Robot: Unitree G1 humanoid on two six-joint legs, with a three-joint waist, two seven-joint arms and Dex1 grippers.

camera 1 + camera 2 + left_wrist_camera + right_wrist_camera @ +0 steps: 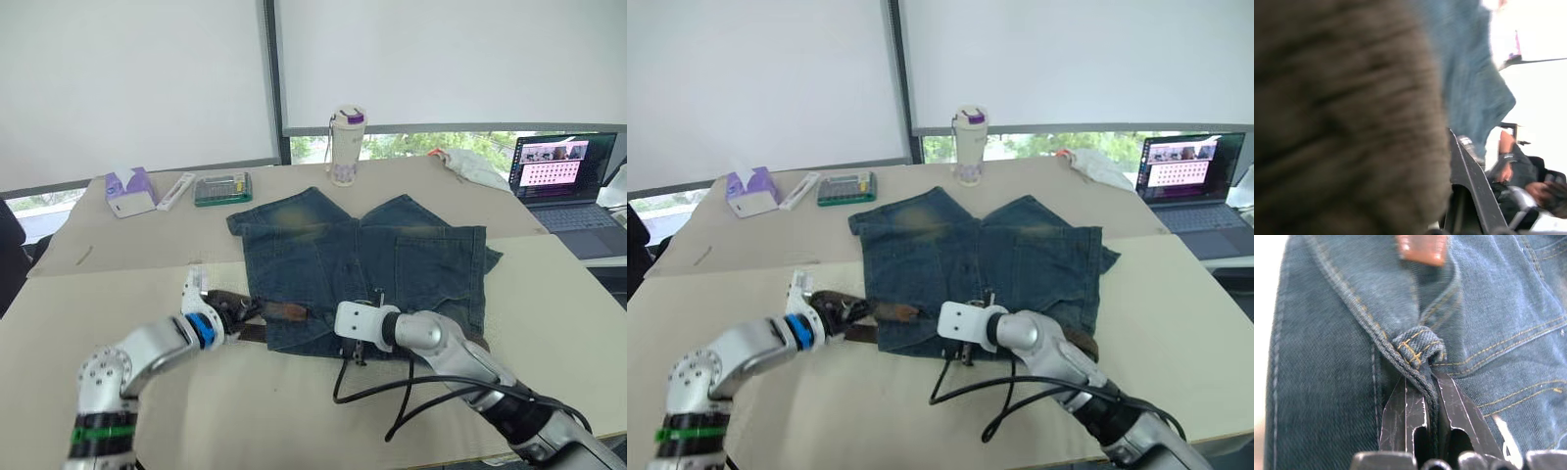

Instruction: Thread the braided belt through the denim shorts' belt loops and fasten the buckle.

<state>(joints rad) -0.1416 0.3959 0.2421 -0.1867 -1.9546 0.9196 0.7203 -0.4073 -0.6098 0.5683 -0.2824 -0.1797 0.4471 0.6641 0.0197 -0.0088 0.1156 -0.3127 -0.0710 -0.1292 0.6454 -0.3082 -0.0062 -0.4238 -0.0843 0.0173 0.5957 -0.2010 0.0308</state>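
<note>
**Both arms meet at the waistband of the shorts**

At the lower left of the head view the left arm reaches in low across the desk [118, 294], forearm angled up toward the middle, and the left gripper [238, 311] sits at the near left corner of the denim shorts [411, 255]. Its fingers are closed on the braided belt [284, 313], whose reddish-brown end lies across the waistband just beyond the fingertips. In the left wrist view a blurred brown-grey mass sits close against the lens, and one black finger [1474, 186] rises beside it with blue denim behind.

The shorts lie flat in the middle of the desk, waistband toward the bottom of the frame, legs pointing toward the window.

Right of centre, the right arm comes in from the lower right corner, elbow bent, wrist turned down, with black cables looping below it. The right gripper [1422, 396] is pressed to the waistband's near edge; its fingers are nearly together and pinch the thick denim seam just under one of the belt loops [1418, 346], which bunches above the fingertips. A piece of the brown strap shows at the top of that wrist view.

Along the far edge, left to right: a tissue box [129, 191], a green case of small tools, a tumbler [346, 147] and an open laptop [566, 176].
</note>
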